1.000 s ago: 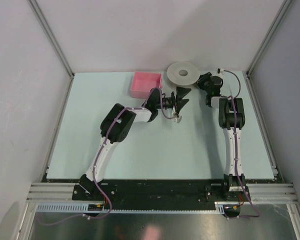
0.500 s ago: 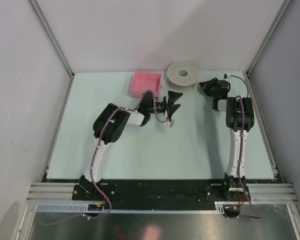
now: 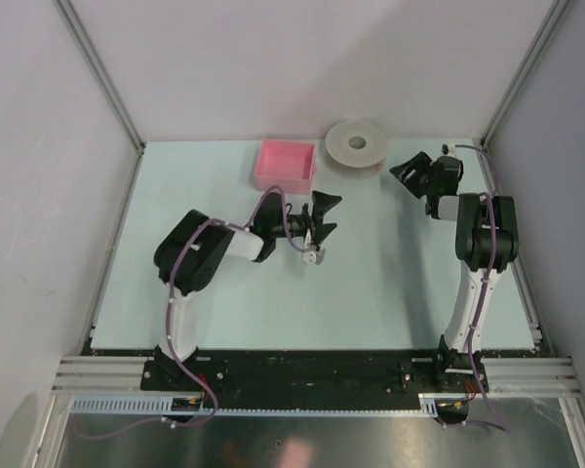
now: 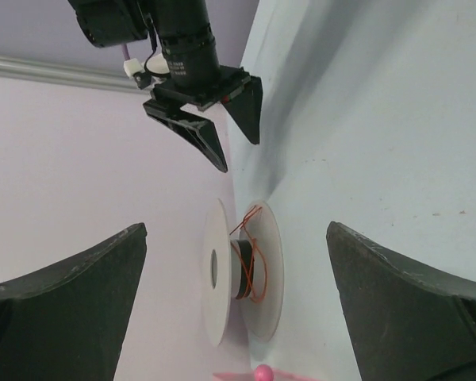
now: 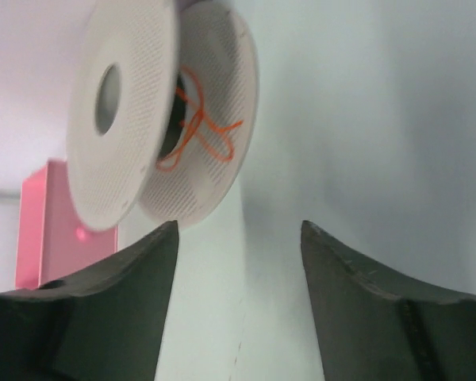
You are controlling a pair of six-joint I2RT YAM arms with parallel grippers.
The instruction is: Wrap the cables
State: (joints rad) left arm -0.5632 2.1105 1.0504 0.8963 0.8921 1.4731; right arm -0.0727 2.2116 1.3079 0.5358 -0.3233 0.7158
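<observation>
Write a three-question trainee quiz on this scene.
1. True or false: the left hand grips the wire.
2. In the top view, what sits just left of the spool? A) pink box B) blue cup C) green tray
3. Fill in: the right hand is ___ (open or shut).
Key: 1 false; 2 A; 3 open.

Narrow gap between spool (image 3: 359,144), pink bin (image 3: 286,164)
</observation>
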